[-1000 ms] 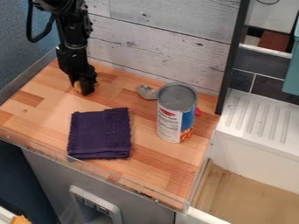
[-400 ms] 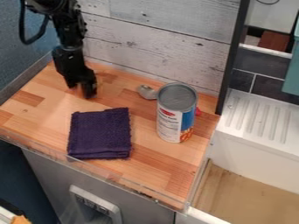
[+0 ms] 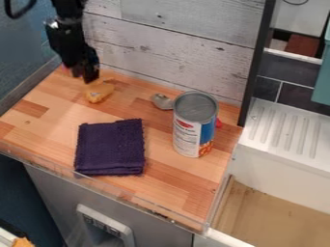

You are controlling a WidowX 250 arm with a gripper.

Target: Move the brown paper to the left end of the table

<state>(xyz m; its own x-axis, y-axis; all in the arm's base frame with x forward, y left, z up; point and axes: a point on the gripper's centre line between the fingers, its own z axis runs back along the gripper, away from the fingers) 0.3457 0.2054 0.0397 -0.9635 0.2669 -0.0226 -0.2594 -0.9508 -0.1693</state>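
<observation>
The gripper (image 3: 84, 78) hangs over the back left of the wooden table, its fingers apart with nothing between them. Just below and to the right of it in the camera view, a small crumpled light-brown piece (image 3: 99, 92), which looks like the brown paper, lies on the tabletop. The gripper does not appear to hold it. Part of the table's back left corner is hidden behind the gripper.
A folded dark purple cloth (image 3: 110, 147) lies front of centre on the table (image 3: 169, 184). To its right stands a tall can (image 3: 194, 125), with a metal spoon (image 3: 161, 101) behind it. A wall runs along the back; a sink adjoins the right.
The gripper has risen and shifted slightly left and back. The brown piece, mostly hidden behind it before, now shows on the table.
</observation>
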